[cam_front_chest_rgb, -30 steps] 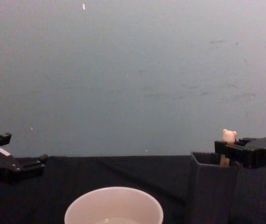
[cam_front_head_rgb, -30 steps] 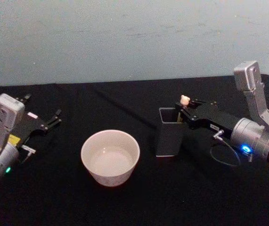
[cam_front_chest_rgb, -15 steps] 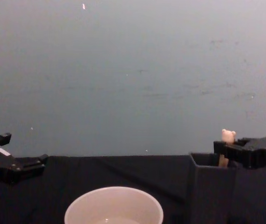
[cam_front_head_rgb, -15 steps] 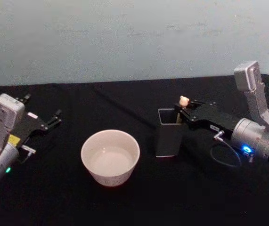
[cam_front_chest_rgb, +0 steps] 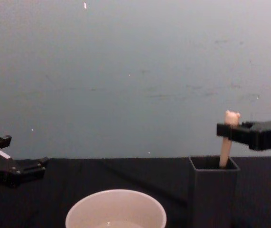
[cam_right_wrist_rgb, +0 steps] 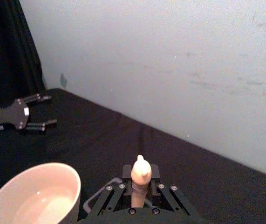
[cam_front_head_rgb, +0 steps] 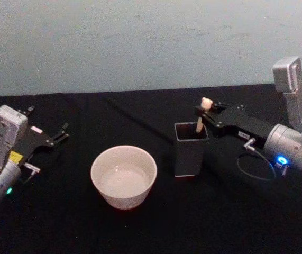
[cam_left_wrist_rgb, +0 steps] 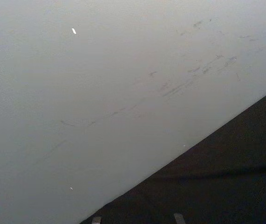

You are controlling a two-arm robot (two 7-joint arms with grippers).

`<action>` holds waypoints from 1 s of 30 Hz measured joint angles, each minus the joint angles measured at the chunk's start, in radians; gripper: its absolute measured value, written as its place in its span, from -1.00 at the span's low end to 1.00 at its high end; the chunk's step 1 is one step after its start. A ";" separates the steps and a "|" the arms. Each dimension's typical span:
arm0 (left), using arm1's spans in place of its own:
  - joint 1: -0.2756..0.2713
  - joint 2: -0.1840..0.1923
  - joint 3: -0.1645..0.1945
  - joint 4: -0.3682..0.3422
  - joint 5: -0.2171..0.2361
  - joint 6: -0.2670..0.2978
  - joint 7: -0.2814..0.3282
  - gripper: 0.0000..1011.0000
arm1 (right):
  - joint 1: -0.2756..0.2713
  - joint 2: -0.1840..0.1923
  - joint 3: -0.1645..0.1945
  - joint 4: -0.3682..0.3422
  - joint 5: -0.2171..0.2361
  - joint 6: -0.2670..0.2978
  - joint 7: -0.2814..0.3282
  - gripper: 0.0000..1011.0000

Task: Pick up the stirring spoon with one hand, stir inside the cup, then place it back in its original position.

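The stirring spoon point(cam_front_head_rgb: 200, 119) has a pale beige handle with a small bear head; its lower part is hidden inside a dark grey square holder point(cam_front_head_rgb: 189, 149). My right gripper point(cam_front_head_rgb: 206, 113) is shut on the spoon's handle just under the bear head, lifted above the holder's rim. The spoon point(cam_front_chest_rgb: 226, 142) shows upright in the chest view, held by the right gripper point(cam_front_chest_rgb: 228, 131). From the right wrist view the spoon point(cam_right_wrist_rgb: 140, 178) sits between the fingers. The cream-white cup point(cam_front_head_rgb: 123, 176) stands left of the holder. My left gripper point(cam_front_head_rgb: 61, 134) rests open at the far left.
A black cloth covers the table point(cam_front_head_rgb: 140, 227), with a pale wall behind. The holder point(cam_front_chest_rgb: 213, 190) stands close beside the cup point(cam_front_chest_rgb: 116, 209). Bare cloth lies in front of the cup and between the cup and the left arm.
My right gripper has risen, drawing the spoon partly up out of the holder so more of its handle shows. The left arm has not moved.
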 joint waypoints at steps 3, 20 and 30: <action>0.000 0.000 0.000 0.000 0.000 0.000 0.000 0.98 | 0.005 0.002 0.006 -0.009 0.011 -0.008 -0.005 -0.56; 0.000 0.000 0.000 0.000 0.000 0.000 0.000 0.98 | 0.049 0.000 0.045 -0.051 0.093 -0.019 -0.028 -0.56; 0.000 0.000 0.000 0.000 0.000 0.000 0.000 0.98 | 0.067 0.003 0.051 -0.072 0.143 -0.023 -0.032 -0.56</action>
